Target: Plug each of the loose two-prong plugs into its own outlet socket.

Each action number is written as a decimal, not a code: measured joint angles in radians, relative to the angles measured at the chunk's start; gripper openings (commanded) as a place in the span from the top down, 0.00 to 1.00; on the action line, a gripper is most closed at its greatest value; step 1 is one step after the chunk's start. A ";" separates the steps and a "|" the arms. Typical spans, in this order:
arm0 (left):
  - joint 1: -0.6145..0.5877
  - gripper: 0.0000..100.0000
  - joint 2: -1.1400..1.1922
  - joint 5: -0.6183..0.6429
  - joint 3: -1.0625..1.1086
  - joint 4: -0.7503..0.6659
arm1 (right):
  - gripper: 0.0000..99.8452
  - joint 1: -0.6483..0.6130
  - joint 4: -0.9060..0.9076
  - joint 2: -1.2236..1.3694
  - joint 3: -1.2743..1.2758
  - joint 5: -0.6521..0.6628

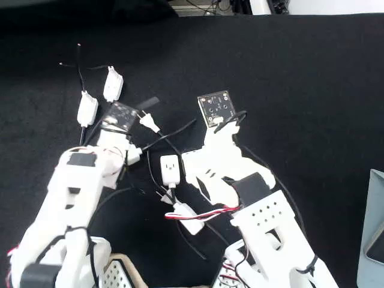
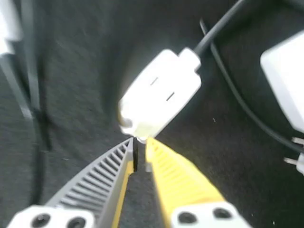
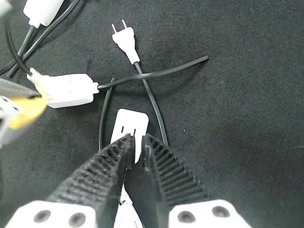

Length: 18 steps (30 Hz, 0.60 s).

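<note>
A white outlet socket (image 2: 161, 95) with two slots lies on the black cloth, and my left gripper (image 2: 139, 142) is closing on its near end; the same socket (image 1: 134, 155) sits by the left arm's tip. A loose two-prong plug (image 3: 124, 40) lies beyond it, prongs pointing away (image 1: 149, 122). A second white socket (image 3: 128, 124) lies flat just under my right gripper (image 3: 136, 142), whose black fingers are nearly together with nothing between them. Both are visible in the high view: this socket (image 1: 170, 170) and the right gripper (image 1: 185, 163) at its side. Another plug (image 1: 165, 197) lies below it.
Two more white sockets (image 1: 87, 109) (image 1: 113, 85) with black leads lie at the back left. A further white block (image 1: 187, 217) sits near the arm bases. Black cables (image 3: 152, 76) cross between the grippers. A grey bin (image 1: 375, 228) stands at the right edge.
</note>
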 measured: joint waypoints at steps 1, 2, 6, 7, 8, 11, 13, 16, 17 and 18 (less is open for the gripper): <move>-0.012 0.97 -0.028 0.000 0.000 0.000 | 0.96 0.000 0.000 0.000 0.000 0.000; -0.025 0.97 -0.055 0.000 0.000 0.000 | 0.96 0.000 0.000 0.000 0.000 0.000; -0.066 0.95 -0.120 0.000 0.000 0.000 | 0.96 0.000 0.000 0.000 0.000 0.000; -0.069 0.92 -0.124 0.000 0.000 0.000 | 0.96 0.000 0.000 0.000 0.000 0.000; -0.071 0.87 -0.124 0.000 0.000 0.000 | 0.96 0.000 0.000 0.000 0.000 0.000; -0.071 0.70 -0.120 -0.002 0.000 0.000 | 0.96 0.000 0.000 0.000 0.000 0.000; -0.074 0.64 -0.101 -0.002 0.000 0.000 | 0.96 0.000 0.000 0.000 0.000 0.000; -0.075 0.65 -0.057 -0.002 -0.002 -0.003 | 0.96 0.000 0.000 0.000 0.000 0.000; -0.075 0.65 -0.037 -0.002 -0.002 -0.003 | 0.96 0.000 0.000 0.000 0.000 0.000; -0.075 0.66 -0.015 -0.002 0.000 -0.008 | 0.96 0.000 0.000 0.000 0.003 0.000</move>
